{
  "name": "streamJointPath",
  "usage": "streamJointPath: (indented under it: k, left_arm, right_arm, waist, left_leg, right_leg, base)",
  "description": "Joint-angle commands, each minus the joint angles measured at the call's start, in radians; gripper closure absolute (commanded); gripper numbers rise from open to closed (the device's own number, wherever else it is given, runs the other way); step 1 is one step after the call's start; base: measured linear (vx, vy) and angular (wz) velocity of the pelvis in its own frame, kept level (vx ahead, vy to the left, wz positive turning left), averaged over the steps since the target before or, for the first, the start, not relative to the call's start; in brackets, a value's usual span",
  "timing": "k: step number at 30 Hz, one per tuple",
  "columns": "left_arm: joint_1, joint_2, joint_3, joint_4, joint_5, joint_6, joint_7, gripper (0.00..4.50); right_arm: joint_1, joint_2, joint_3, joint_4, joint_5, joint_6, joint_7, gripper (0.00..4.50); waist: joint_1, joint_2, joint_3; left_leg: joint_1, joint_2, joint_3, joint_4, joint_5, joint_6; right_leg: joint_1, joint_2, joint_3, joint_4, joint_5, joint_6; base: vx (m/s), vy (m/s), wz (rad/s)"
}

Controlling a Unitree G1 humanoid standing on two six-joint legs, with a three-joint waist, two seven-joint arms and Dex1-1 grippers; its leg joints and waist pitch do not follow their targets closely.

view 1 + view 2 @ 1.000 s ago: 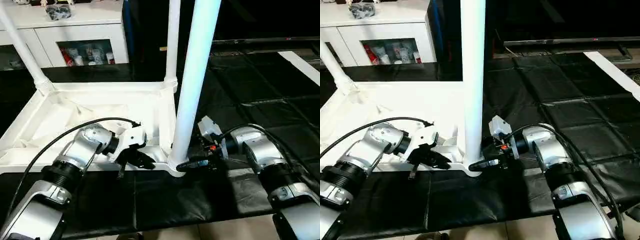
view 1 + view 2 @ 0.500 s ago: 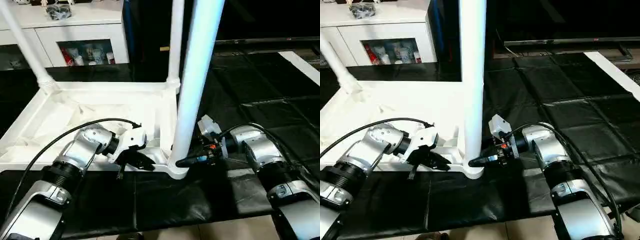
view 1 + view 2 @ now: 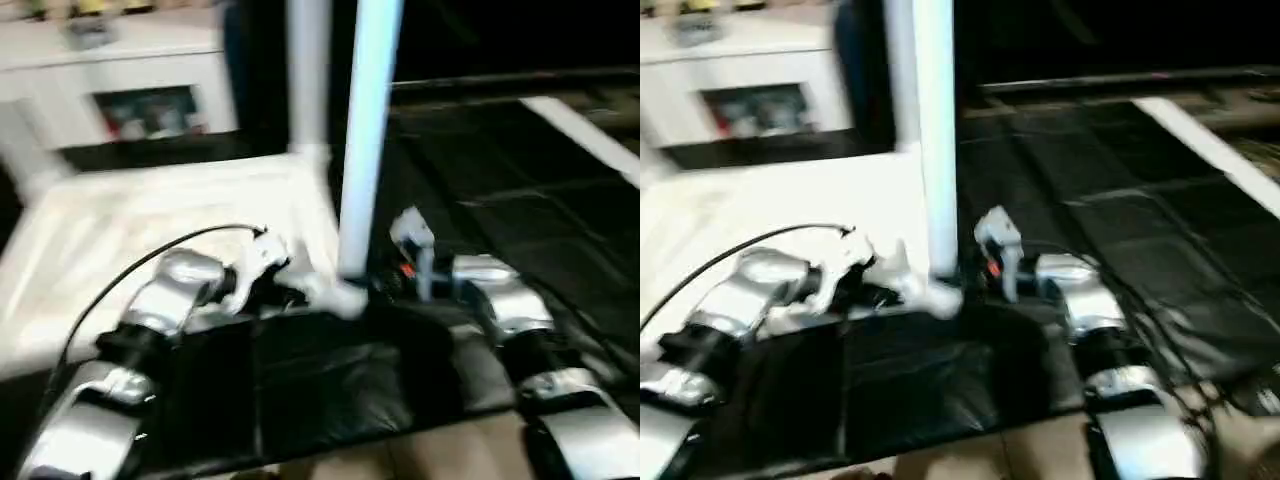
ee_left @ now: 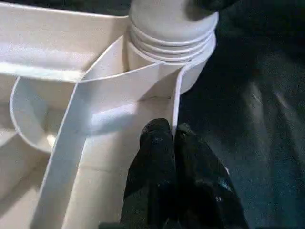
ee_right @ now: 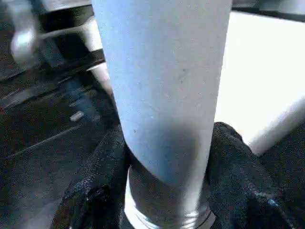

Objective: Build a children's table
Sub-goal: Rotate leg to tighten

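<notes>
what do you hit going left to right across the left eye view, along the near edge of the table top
left forearm → left gripper, shut on the table top's rim → corner socket with the upright leg → right gripper around the leg's base → right forearm

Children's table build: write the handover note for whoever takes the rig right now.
Left gripper: fingers together, pinching the tabletop's thin side wall beside the near corner socket.
Right gripper: one finger on each side of the near leg, low, just above that socket.
Done: tabletop lies underside up on the black mat; near leg and far-corner leg stand upright.
Left: confirm the near leg is fully seated; check the remaining corners.
</notes>
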Motion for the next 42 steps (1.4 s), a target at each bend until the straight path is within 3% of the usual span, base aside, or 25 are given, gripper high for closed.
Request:
streamJointPath:
  k: [1, 4, 6, 10, 12, 15, 17, 18, 20, 24, 25, 28, 30, 39, 42]
  left_arm:
    - [-0.059, -0.102, 0.029, -0.009, -0.056, 0.055, 0.102, 4.5]
    - [-0.094, -0.15, 0.065, 0.032, -0.051, 0.085, 0.225, 4.5]
    - [-0.114, -0.178, 0.086, 0.052, -0.047, 0.09, 0.287, 4.5]
    - [-0.125, -0.195, 0.085, 0.048, -0.034, 0.094, 0.309, 4.5]
    - [-0.124, -0.194, 0.08, 0.043, -0.029, 0.093, 0.304, 4.5]
    - [-0.113, -0.18, 0.067, 0.03, -0.02, 0.087, 0.28, 4.5]
    - [-0.105, -0.168, 0.06, 0.027, -0.017, 0.081, 0.263, 4.5]
    - [-0.105, -0.168, 0.06, 0.027, -0.017, 0.081, 0.263, 4.5]
    - [-0.091, -0.151, 0.056, 0.018, -0.019, 0.077, 0.233, 4.5]
    - [-0.07, -0.112, 0.042, 0.003, -0.017, 0.053, 0.171, 4.5]
    - [-0.054, -0.085, 0.022, -0.011, -0.017, 0.021, 0.108, 4.5]
    - [-0.042, -0.059, 0.006, -0.021, -0.015, 0.01, 0.052, 4.5]
    - [-0.032, -0.024, -0.015, -0.029, -0.01, -0.02, -0.023, 4.5]
    - [-0.005, 0.084, -0.112, -0.075, -0.002, -0.144, -0.283, 4.5]
    - [-0.006, 0.094, -0.123, -0.076, 0.001, -0.158, -0.31, 4.5]
  right_arm:
    - [-0.035, 0.13, 0.046, 0.039, -0.014, 0.059, -0.14, 2.51]
    - [-0.063, 0.182, 0.035, 0.078, -0.032, 0.083, -0.267, 2.51]
    - [-0.071, 0.213, 0.032, 0.089, -0.045, 0.092, -0.32, 2.51]
    - [-0.066, 0.243, 0.039, 0.085, -0.053, 0.069, -0.327, 2.51]
    - [-0.064, 0.249, 0.031, 0.083, -0.047, 0.067, -0.332, 2.51]
    - [-0.06, 0.259, 0.001, 0.071, -0.013, 0.07, -0.324, 1.82]
    - [-0.05, 0.25, 0.004, 0.049, -0.001, 0.074, -0.289, 1.79]
    - [-0.05, 0.25, 0.004, 0.049, -0.001, 0.074, -0.289, 1.72]
    - [-0.029, 0.219, 0.02, 0.019, -0.003, 0.072, -0.232, 1.41]
    - [0.0, 0.152, 0.022, -0.013, 0.008, 0.074, -0.13, 1.3]
    - [0.016, 0.105, 0.033, -0.039, 0.014, 0.067, -0.048, 0.89]
    - [0.027, 0.059, 0.042, -0.062, 0.018, 0.056, 0.034, 0.86]
    - [0.029, -0.001, 0.05, -0.079, 0.016, 0.032, 0.109, 0.51]
    - [0.019, -0.127, 0.093, -0.106, 0.036, -0.039, 0.418, 0.51]
    - [0.012, -0.137, 0.107, -0.094, 0.034, -0.053, 0.456, 0.51]
  waist:
    - [-0.003, -0.01, -0.068]
    - [-0.017, -0.014, -0.07]
    - [-0.017, -0.014, -0.071]
    - [-0.013, -0.012, -0.076]
    - [-0.013, -0.01, -0.074]
    - [-0.013, -0.009, -0.073]
    - [-0.015, -0.002, -0.071]
    - [-0.015, -0.005, -0.071]
    - [-0.015, -0.005, -0.073]
    - [-0.005, -0.005, -0.075]
    - [-0.002, -0.006, -0.076]
    - [0.005, -0.007, -0.077]
    - [0.01, -0.006, -0.075]
    - [0.041, -0.006, -0.073]
    - [0.045, -0.009, -0.072]
  left_leg:
    - [0.014, 0.027, -0.026, -0.077, -0.348, -0.012]
    - [0.017, 0.023, -0.024, -0.072, -0.332, -0.002]
    - [0.017, 0.023, -0.022, -0.07, -0.318, 0.009]
    - [0.016, 0.027, -0.019, -0.068, -0.279, 0.032]
    - [0.014, 0.026, -0.019, -0.069, -0.282, 0.039]
    - [0.015, 0.026, -0.019, -0.07, -0.304, 0.035]
    - [0.017, 0.027, -0.022, -0.073, -0.32, 0.03]
    - [0.017, 0.028, -0.021, -0.073, -0.325, 0.026]
    - [0.016, 0.028, -0.021, -0.074, -0.322, 0.026]
    - [0.015, 0.031, -0.017, -0.07, -0.287, 0.046]
    - [0.014, 0.03, -0.017, -0.07, -0.28, 0.049]
    - [0.014, 0.032, -0.016, -0.068, -0.272, 0.055]
    - [0.014, 0.034, -0.015, -0.068, -0.277, 0.057]
    - [0.029, 0.042, -0.015, -0.072, -0.332, 0.037]
    - [0.027, 0.043, -0.016, -0.074, -0.331, 0.029]
  right_leg:
    - [0.046, -0.054, 0.029, -0.081, -0.433, -0.177]
    - [0.045, -0.053, 0.029, -0.084, -0.418, -0.188]
    - [0.044, -0.053, 0.03, -0.085, -0.407, -0.189]
    - [0.046, -0.05, 0.032, -0.075, -0.295, -0.213]
    - [0.048, -0.05, 0.03, -0.076, -0.291, -0.216]
    - [0.049, -0.051, 0.03, -0.079, -0.322, -0.21]
    - [0.048, -0.052, 0.029, -0.082, -0.341, -0.203]
    - [0.047, -0.05, 0.03, -0.082, -0.337, -0.201]
    - [0.048, -0.05, 0.03, -0.08, -0.323, -0.204]
    - [0.051, -0.05, 0.031, -0.074, -0.261, -0.226]
    - [0.053, -0.05, 0.03, -0.074, -0.259, -0.23]
    - [0.054, -0.05, 0.029, -0.07, -0.249, -0.235]
    - [0.051, -0.05, 0.03, -0.072, -0.263, -0.234]
    - [0.039, -0.052, 0.036, -0.074, -0.316, -0.232]
    - [0.039, -0.053, 0.036, -0.072, -0.324, -0.23]
  base:
    - [0.0, 0.0, 0.0]
    - [0.0, 0.0, 0.0]
    - [0.0, 0.0, 0.0]
    - [0.0, 0.0, 0.0]
    - [0.0, 0.0, 0.0]
    - [0.0, 0.0, 0.0]
    - [0.0, 0.0, 0.0]
    - [0.0, 0.0, 0.0]
    - [0.0, 0.0, 0.0]
    - [0.0, 0.0, 0.0]
    - [0.0, 0.0, 0.0]
    - [0.0, 0.0, 0.0]
    - [0.0, 0.0, 0.0]
    - [0.0, 0.0, 0.0]
    - [0.0, 0.0, 0.0]
